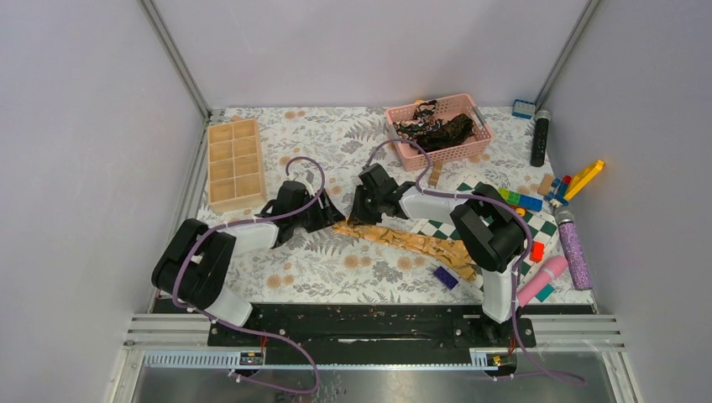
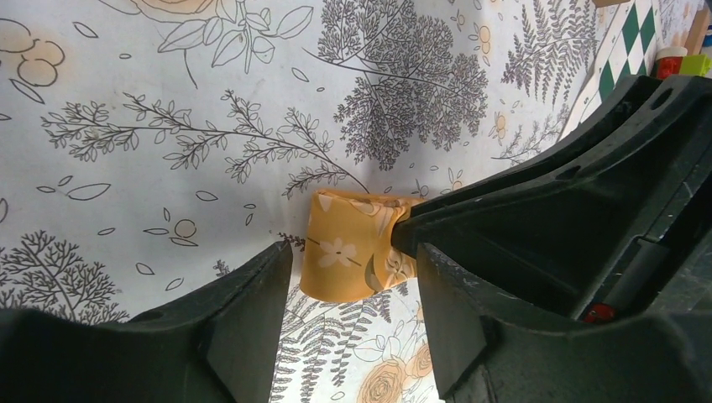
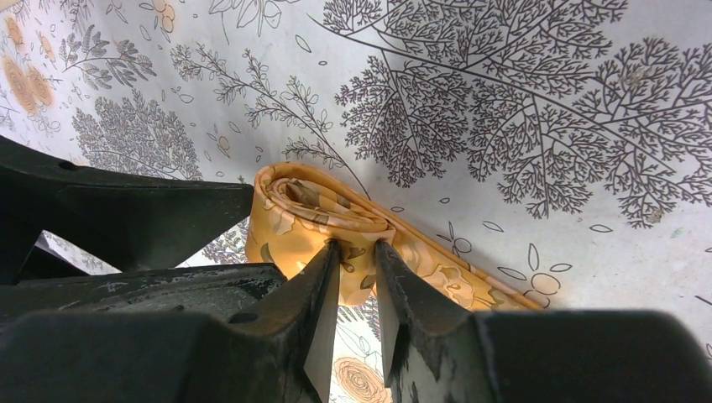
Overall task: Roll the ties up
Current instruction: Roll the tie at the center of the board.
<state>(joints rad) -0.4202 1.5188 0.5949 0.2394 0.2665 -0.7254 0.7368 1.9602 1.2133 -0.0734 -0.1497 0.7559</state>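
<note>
Right end effector (image 3: 357, 252) tight on rolled end of golden-tan tie (image 3: 287, 222), left end effector (image 2: 353, 260) spread wide close by

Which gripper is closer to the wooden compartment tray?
Left. The left gripper sits right of the wooden tray, by the gold tie; the right gripper is farther right.
</note>
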